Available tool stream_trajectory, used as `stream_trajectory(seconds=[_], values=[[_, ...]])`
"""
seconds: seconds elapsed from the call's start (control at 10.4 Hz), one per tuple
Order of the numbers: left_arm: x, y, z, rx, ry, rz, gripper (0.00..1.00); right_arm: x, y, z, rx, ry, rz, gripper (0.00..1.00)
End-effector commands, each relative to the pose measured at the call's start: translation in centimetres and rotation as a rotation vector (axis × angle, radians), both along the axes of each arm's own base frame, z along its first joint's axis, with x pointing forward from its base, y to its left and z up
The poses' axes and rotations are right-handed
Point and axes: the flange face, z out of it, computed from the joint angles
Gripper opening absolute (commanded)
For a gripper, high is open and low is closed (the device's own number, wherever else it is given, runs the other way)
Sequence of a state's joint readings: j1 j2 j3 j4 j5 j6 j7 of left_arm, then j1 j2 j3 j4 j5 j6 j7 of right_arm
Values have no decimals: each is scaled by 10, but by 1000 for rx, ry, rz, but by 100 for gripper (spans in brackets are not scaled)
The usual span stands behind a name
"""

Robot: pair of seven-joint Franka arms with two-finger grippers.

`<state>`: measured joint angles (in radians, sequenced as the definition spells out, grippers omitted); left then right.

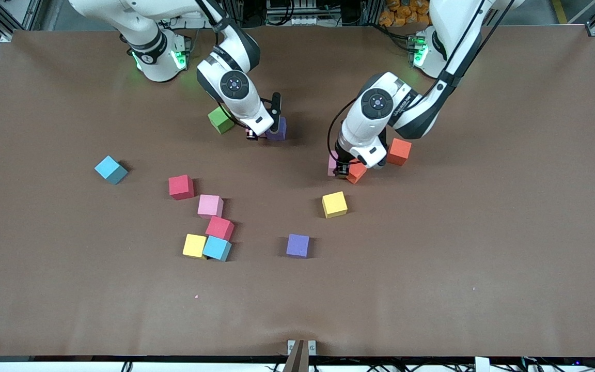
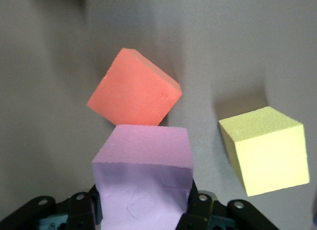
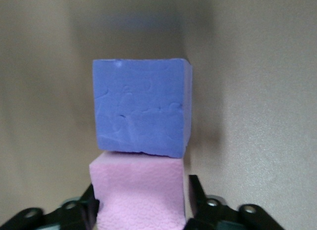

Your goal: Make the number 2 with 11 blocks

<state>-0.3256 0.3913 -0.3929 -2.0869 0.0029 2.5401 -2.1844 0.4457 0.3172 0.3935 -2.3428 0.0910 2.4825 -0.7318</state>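
My right gripper (image 3: pixel 142 188) stands low at the table beside the green cube, open around a pink block (image 3: pixel 138 195); one finger (image 3: pixel 195 190) is a little off its side. A purple block (image 3: pixel 141 111) touches that pink block. In the front view this gripper (image 1: pixel 252 135) is next to the purple block (image 1: pixel 277 129). My left gripper (image 2: pixel 143 195) is shut on another pink block (image 2: pixel 143 190), held up clear of an orange block (image 2: pixel 133 88). A yellow block (image 2: pixel 265 148) lies beside them. In the front view the left gripper (image 1: pixel 340 169) is raised between pink (image 1: pixel 332 163) and orange (image 1: pixel 357 173).
A green cube (image 1: pixel 220 120) sits by the right gripper, a second orange block (image 1: pixel 399 151) by the left arm. Nearer the front camera lie light blue (image 1: pixel 110 169), red (image 1: pixel 181 186), pink (image 1: pixel 210 205), red (image 1: pixel 219 228), yellow (image 1: pixel 194 245), light blue (image 1: pixel 217 248), purple (image 1: pixel 297 245) and yellow (image 1: pixel 334 204) blocks.
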Motion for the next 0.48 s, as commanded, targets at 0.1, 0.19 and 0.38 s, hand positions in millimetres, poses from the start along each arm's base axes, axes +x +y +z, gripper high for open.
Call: stream_trajectory(seconds=[0.1, 0.19, 0.38], values=[[-1, 4, 8, -20, -6, 59, 0, 0, 2, -1, -16, -13, -32, 100], [0, 4, 9, -21, -4, 75, 0, 0, 1, 1, -18, -13, -33, 100], [-5, -2, 9, -19, 2, 98, 0, 3, -5, 15, -44, -7, -57, 100]])
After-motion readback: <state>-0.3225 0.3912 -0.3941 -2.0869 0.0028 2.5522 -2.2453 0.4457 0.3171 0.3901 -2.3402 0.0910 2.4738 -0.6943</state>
